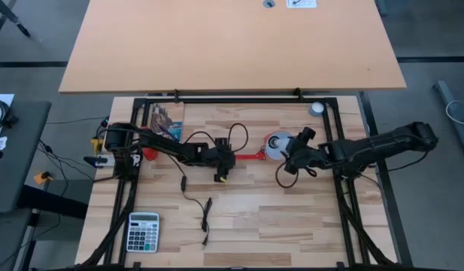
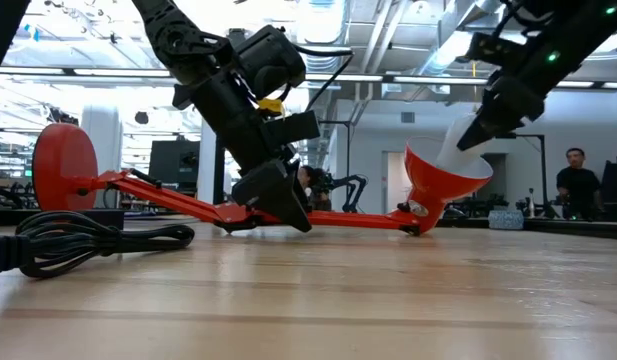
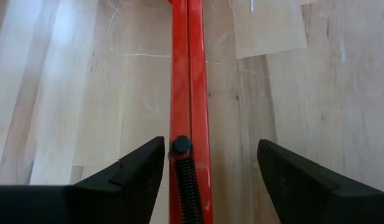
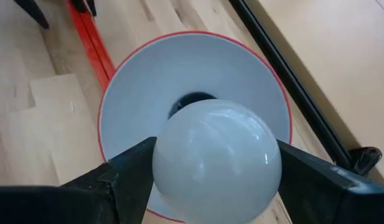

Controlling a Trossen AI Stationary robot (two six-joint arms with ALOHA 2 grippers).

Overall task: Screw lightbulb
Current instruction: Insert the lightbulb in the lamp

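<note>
**Bulb held at the shade mouth; lamp arm straddled**

Jaws, left to right. Left gripper [image 3: 210,180]: jaws apart, one finger [image 3: 126,177] on each side of the red lamp arm [image 3: 190,81], neither seen to touch it in the left wrist view. A black pivot knob [image 3: 182,145] and a coiled spring [image 3: 187,190] on the arm sit between the fingers. In the low view this gripper is down at the lamp arm, close to the worktop [image 2: 318,300].

Right gripper [image 4: 213,177]: jaws clamped on the lightbulb [image 4: 216,158], a finger pressed to each side of the white globe. The screw base is hidden behind the globe.

Landmark is the red lamp shade [image 4: 192,87].
- Lightbulb: directly in front of the shade's open mouth, lined up with the dark socket hole [image 4: 192,102] at the middle of the white interior. In the low view the lightbulb [image 2: 456,140] enters the upturned shade [image 2: 443,180] from above. Whether the base has reached the socket cannot be told.
- Lamp arm: runs from the shade toward the left gripper, low over the worktop.
- Round red lamp base [image 2: 64,160]: at the far end of the arm from the shade, standing on edge.
- Black cord [image 2: 98,240]: coiled on the worktop near the lamp base.
- Calculator [image 1: 143,230]: well apart from the shade, at the near left corner of the worktop.
- Small grey disc [image 1: 316,108]: beyond the shade, at the far edge.
</note>
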